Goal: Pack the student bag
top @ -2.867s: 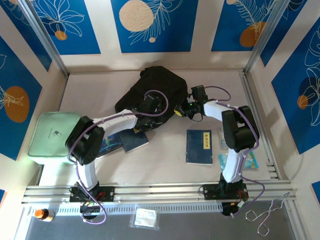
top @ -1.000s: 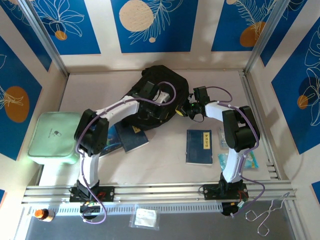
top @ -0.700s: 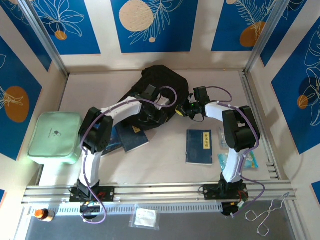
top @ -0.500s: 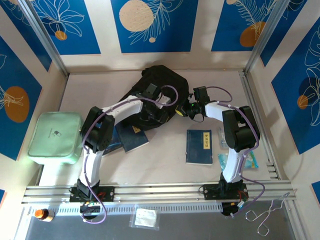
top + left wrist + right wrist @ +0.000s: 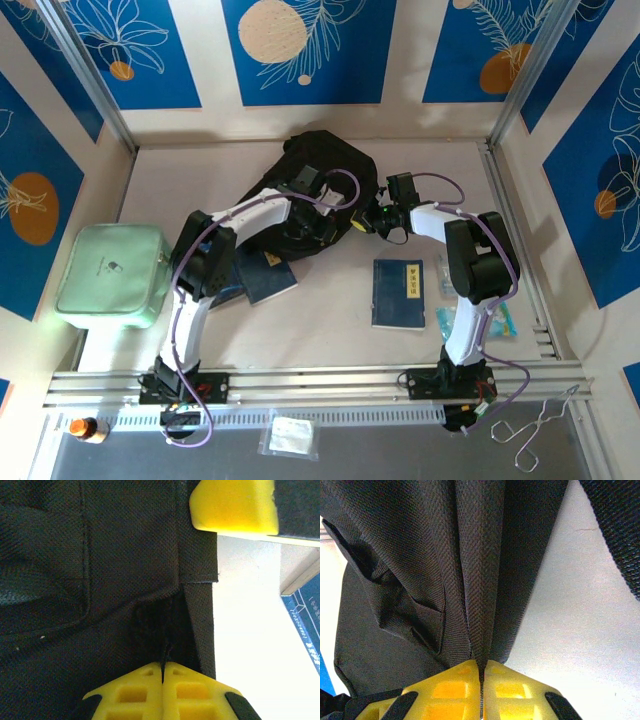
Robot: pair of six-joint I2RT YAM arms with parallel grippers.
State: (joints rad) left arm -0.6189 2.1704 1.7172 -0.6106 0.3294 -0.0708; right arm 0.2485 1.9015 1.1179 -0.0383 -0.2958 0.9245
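Pale bench (image 5: 330, 335) is seen with a black bag (image 5: 335, 160), blue books (image 5: 398, 293), a green case (image 5: 108, 273) at left and a packet (image 5: 502, 318) at right laid on it.

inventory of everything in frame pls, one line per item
backpack: one, black, far middle of the table
books: three, blue, flat; one right of centre, the others beside the left arm
case: one, mint green, left edge of the table
packet: one, teal and white, partly behind the right arm
bottle: one, brown with an orange cap, near-left ledge
plastic bag: one, clear, near ledge, middle
wire tool: one, bare metal, near-right ledge
table: one, beige
left pincer: one, yellow, shut, tips at a backpack seam
right pincer: one, yellow, shut on a fold of the backpack
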